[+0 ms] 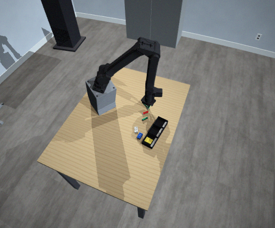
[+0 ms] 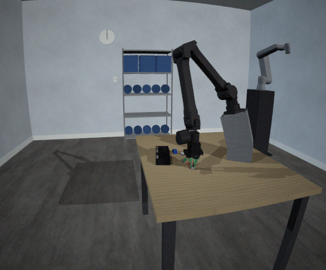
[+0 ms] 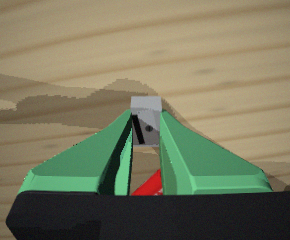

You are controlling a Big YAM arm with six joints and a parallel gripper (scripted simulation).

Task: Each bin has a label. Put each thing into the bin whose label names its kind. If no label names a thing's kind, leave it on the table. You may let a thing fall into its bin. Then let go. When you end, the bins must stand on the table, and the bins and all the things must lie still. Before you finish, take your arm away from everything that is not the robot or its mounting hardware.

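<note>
My gripper (image 1: 147,107) (image 2: 192,166) (image 3: 146,119) points down and is shut on a small grey sharpener (image 3: 146,104) with a dark blade slot, low at the table top. A red cylinder (image 1: 145,112) (image 3: 150,185) lies close beside the fingers. A green cylinder (image 1: 145,118) (image 2: 184,160) lies beyond it. A white piece with dark dots (image 1: 136,129) (image 2: 182,153) and a blue block-like thing (image 1: 139,136) (image 2: 174,151) lie farther along. Three joined black bins (image 1: 160,120) (image 2: 163,157) stand in a row with white labels, too small to read. A yellow thing (image 1: 148,140) is in the end bin.
The arm's grey pedestal (image 1: 106,98) (image 2: 237,139) stands on the table (image 1: 83,152) (image 2: 215,188). The row of bins is near one long table edge, with the small things between it and the pedestal.
</note>
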